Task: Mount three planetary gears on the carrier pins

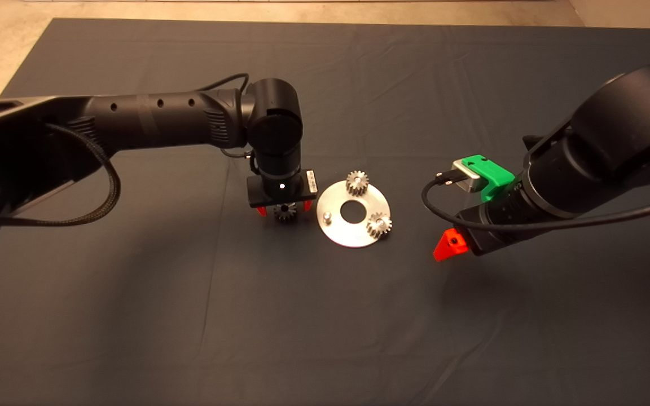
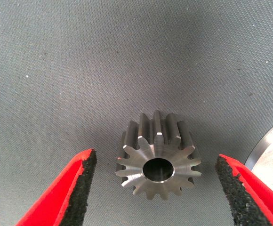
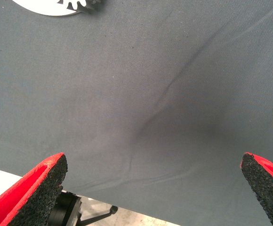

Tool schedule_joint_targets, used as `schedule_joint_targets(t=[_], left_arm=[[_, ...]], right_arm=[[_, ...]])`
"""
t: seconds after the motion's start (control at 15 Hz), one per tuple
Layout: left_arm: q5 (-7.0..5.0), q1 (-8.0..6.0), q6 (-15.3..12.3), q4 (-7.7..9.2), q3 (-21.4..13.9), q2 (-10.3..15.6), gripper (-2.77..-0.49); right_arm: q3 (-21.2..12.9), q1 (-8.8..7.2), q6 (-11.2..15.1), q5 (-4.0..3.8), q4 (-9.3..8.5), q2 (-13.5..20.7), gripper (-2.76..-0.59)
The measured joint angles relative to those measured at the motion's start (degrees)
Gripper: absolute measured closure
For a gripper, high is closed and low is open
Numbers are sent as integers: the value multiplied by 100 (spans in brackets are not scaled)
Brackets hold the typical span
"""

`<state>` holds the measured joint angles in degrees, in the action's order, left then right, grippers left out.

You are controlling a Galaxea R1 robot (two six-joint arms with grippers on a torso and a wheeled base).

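We start with the desk, which carries a dark mat (image 1: 189, 316). Near the mat's middle lies the flat silver disc (image 1: 341, 230). The left arm reaches across the mat from its left edge, and the left gripper (image 1: 284, 209) hangs just beside the disc on that side. The right gripper (image 1: 450, 246) waits apart from the disc toward the mat's right edge. Its jaws stand wide open and hold nothing.

Two planetary gears already sit on the disc: one gear (image 1: 357, 182) at the rim nearest the mat's far edge, a second gear (image 1: 379, 224) at the rim toward the right edge. One of the carrier pins (image 1: 328, 215) stands bare at the rim facing the left gripper.

The third gear (image 2: 158, 160) rests on the mat, apart from the disc. In the left wrist view it lies between the two red fingers (image 2: 82, 181), bore facing the camera. The jaws are open; neither pad touches the teeth.

We judge the step in hand to be the grasp of the last gear. The next move calls for closing evenly on the teeth, lifting, then aligning the bore over the bare pin.
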<state>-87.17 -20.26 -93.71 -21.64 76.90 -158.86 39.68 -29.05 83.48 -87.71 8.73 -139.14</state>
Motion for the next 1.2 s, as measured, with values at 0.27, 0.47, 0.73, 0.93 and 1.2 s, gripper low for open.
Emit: schedule_joint_targets(t=[0.27,0.47,0.73,0.93,1.2], left_arm=[[0,0,18,0,0,0,-165],[0,3,41,0,0,0,-165],[0,12,61,0,0,-2,-150],[0,45,63,-2,0,0,-146],[0,105,101,-1,0,-2,-135]], right_arm=[[0,0,0,0,0,0,-275],[0,0,0,0,-2,0,-275],[0,0,0,0,0,0,-275],[0,0,0,-2,-2,13,-275],[0,0,0,-1,-1,13,-275]])
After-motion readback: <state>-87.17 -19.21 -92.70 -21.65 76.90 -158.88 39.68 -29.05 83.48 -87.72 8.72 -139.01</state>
